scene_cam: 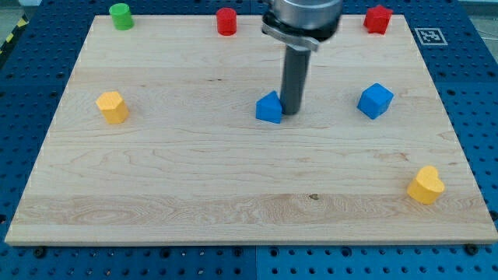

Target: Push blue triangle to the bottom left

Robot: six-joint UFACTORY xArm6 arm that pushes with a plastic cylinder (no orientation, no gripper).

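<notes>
The blue triangle (269,108) lies near the middle of the wooden board (194,179), a little above and right of centre. My tip (289,110) stands right against the triangle's right side, touching or nearly touching it. The rod rises from there to the view's top and hides the green block that stood at the top edge. A blue cube (375,100) sits further right, apart from the tip.
A yellow block (112,106) sits at the left and another yellow block (426,184) at the bottom right. Along the top edge stand a green cylinder (120,15), a red cylinder (226,21) and a red block (378,18).
</notes>
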